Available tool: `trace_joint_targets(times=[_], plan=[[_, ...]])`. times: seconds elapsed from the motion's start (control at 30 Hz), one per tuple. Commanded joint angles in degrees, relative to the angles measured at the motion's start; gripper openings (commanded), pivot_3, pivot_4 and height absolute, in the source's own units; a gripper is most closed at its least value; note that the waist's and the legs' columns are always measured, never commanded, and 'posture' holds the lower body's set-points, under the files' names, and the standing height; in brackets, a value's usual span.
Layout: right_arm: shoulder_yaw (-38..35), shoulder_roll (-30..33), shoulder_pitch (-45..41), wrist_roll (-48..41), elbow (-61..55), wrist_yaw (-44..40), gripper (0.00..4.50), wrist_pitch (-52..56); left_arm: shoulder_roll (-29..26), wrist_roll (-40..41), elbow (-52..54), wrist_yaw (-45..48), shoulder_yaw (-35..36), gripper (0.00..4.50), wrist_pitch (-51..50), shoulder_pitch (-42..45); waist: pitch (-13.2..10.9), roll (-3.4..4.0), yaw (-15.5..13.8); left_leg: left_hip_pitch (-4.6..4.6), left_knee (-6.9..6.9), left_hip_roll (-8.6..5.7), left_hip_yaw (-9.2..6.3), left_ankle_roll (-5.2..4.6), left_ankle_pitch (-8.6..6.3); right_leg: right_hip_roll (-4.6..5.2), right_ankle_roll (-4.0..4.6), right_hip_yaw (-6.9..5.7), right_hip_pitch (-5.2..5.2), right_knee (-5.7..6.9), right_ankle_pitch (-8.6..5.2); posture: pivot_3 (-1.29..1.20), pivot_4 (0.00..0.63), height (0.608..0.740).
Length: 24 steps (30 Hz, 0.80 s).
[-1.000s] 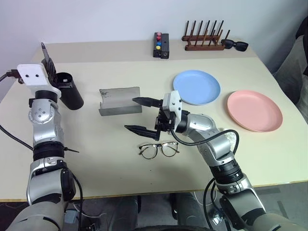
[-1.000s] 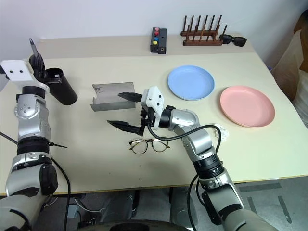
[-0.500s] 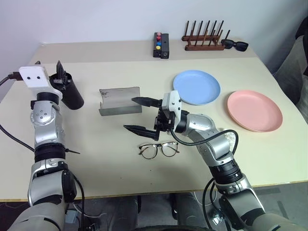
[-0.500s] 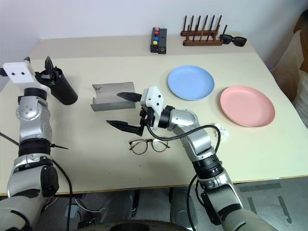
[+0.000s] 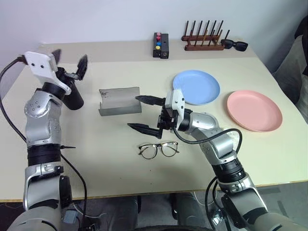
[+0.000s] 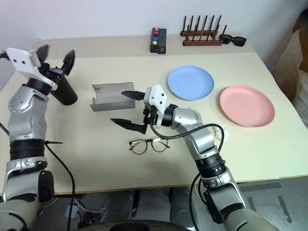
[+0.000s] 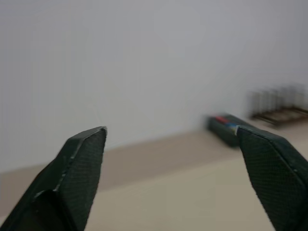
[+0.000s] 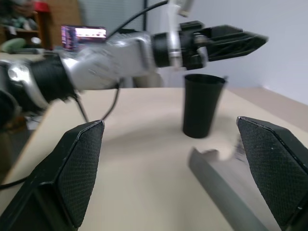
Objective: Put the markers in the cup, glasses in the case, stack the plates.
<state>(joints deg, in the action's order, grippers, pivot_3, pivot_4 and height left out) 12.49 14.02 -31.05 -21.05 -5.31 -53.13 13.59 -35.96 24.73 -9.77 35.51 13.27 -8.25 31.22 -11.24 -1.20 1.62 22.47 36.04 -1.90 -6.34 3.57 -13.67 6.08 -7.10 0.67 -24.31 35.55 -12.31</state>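
Observation:
My left gripper (image 5: 70, 57) stands open just above the mouth of the black cup (image 5: 73, 97) at the table's far left, with nothing between its fingers (image 7: 79, 168). The markers are hidden. The grey case (image 5: 120, 100) lies open in the middle of the table. My right gripper (image 5: 146, 114) hangs open in front of the case, pointing left, above and behind the clear-lens glasses (image 5: 158, 149). The right wrist view looks across the case (image 8: 219, 185) to the cup (image 8: 202, 107). The light blue plate (image 5: 196, 87) and the pink plate (image 5: 254, 110) lie apart on the right.
Along the back edge stand a black box with coloured buttons (image 5: 160, 45) and a wooden rack (image 5: 204, 42), with black sunglasses (image 5: 235, 45) beside it. Bare tabletop lies between the cup and the case and along the front edge.
My left gripper, which was shut above the cup, has opened wide and swung to the right. The right arm has not moved.

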Motion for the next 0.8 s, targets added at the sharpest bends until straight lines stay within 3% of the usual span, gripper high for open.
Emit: trace_joint_targets(times=[0.03, 0.17, 0.3, 0.53, 0.63, 0.8], plan=[[-2.6, 2.3, -0.5, -1.0, -1.5, -1.1, 4.5, -0.6, -5.2, 1.8, 6.6, 10.2, -5.1, 4.45, -8.7, -2.0, 0.0, 0.04, 0.3, 0.0, -0.01, 0.0, 0.0, 0.0, 0.0, 0.0, 0.0, 0.01, 0.0, 0.0, 0.0, 0.0, 0.15, 0.734], [-3.2, 5.5, 0.4, -2.0, -3.1, -2.9, 4.5, 1.2, -9.5, -1.6, 5.6, 16.4, -10.6, 4.45, -13.2, -2.5, 0.0, 0.03, 0.8, -0.01, 0.02, 0.16, -0.02, 0.0, 0.0, -0.18, 0.05, -0.01, 0.0, 0.0, 0.01, 0.0, 0.15, 0.734], [-3.4, 7.8, 1.7, -2.4, -4.5, -3.6, 4.5, 2.3, -12.9, -10.7, -0.9, 20.6, -18.1, 4.45, -10.6, -0.8, 0.0, 0.05, 1.0, -0.02, -0.04, 0.23, 0.04, -0.01, 0.0, -0.22, 0.07, 0.0, -0.01, -0.01, 0.01, 0.0, 0.15, 0.734], [-3.4, 8.3, 3.2, -2.0, -6.0, -2.3, 4.5, 2.5, -11.8, -17.1, -12.0, 26.9, -23.5, 4.45, -7.1, 4.7, 0.0, 0.04, 0.6, 0.0, 0.01, 0.31, 0.06, -0.01, 0.0, -0.3, 0.1, -0.01, -0.02, -0.02, 0.03, 0.0, 0.15, 0.734], [-3.5, 8.3, 3.7, -1.9, -6.7, -1.5, 4.5, 2.6, -10.5, -19.8, -17.5, 26.4, -24.3, 3.57, -5.2, 7.2, 0.0, 0.03, 0.6, 0.01, 0.03, 0.31, 0.07, -0.01, 0.0, -0.3, 0.09, 0.0, -0.01, -0.03, 0.03, 0.0, 0.15, 0.734], [-4.0, 8.9, 4.7, -1.9, -7.7, -0.4, 4.5, 2.7, -8.6, -20.8, -20.6, 27.9, -23.7, 1.02, -2.6, 9.1, 0.0, 0.04, 0.8, 0.0, 0.01, 0.32, 0.07, -0.02, -0.01, -0.3, 0.09, 0.0, -0.02, -0.02, 0.03, 0.0, 0.15, 0.734]])
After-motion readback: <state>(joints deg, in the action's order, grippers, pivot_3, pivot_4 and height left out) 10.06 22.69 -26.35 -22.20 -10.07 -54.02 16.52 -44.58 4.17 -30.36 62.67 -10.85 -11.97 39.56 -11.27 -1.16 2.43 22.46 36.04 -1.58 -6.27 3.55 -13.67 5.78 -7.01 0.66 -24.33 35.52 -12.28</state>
